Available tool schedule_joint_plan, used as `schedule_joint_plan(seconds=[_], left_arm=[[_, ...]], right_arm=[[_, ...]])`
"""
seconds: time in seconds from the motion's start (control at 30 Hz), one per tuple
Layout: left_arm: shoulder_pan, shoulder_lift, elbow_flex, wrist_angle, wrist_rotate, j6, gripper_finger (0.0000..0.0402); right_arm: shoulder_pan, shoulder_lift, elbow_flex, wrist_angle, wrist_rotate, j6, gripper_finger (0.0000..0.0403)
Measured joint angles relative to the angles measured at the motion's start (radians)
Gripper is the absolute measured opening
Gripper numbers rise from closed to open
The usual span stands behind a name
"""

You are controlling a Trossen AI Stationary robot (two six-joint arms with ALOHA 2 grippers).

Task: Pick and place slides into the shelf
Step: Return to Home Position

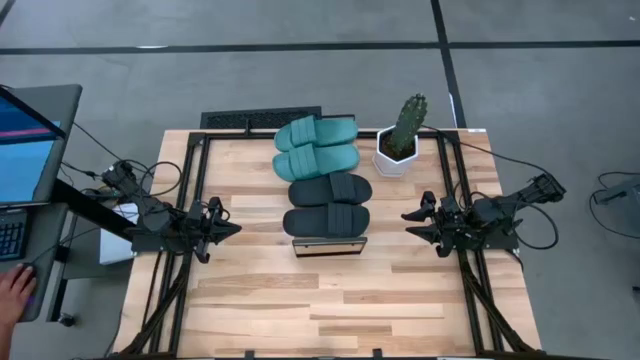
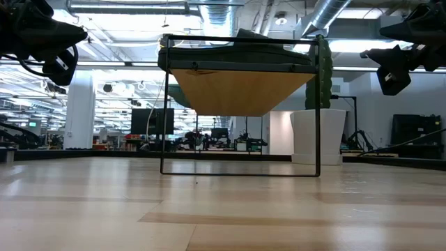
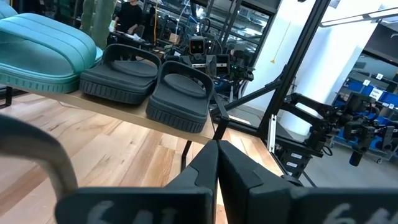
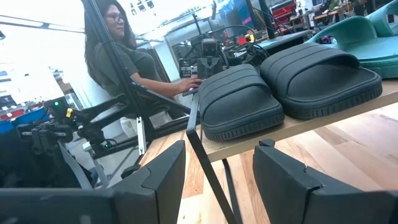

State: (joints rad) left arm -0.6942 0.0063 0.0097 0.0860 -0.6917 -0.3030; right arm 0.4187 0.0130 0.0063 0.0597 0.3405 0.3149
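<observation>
The shelf (image 1: 328,246) stands in the middle of the table, a narrow wood plank on a black frame (image 2: 240,171). Two teal slides (image 1: 315,146) lie sole down on the plank's far part. Two black slides (image 1: 329,204) lie side by side on its near part, also seen in the wrist views (image 3: 152,84) (image 4: 286,84). My left gripper (image 1: 232,229) hovers left of the shelf, shut and empty, fingers level (image 3: 217,163). My right gripper (image 1: 412,222) hovers right of the shelf, open and empty (image 4: 221,158). Both point at the shelf.
A cactus in a white pot (image 1: 402,140) stands just right of the shelf's far end. A black mat (image 1: 262,120) lies at the far edge. A laptop (image 1: 25,150) and a person's hand (image 1: 15,290) are off the table's left side. Bare wood spreads in front (image 1: 330,310).
</observation>
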Motion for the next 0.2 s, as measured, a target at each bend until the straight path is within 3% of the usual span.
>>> schedule_joint_plan(seconds=[0.2], left_arm=[[0.0, 0.0, 0.0, 0.0, 0.0, -0.003, 0.0]], right_arm=[[0.0, 0.0, 0.0, 0.0, 0.0, 0.0, 0.0173]])
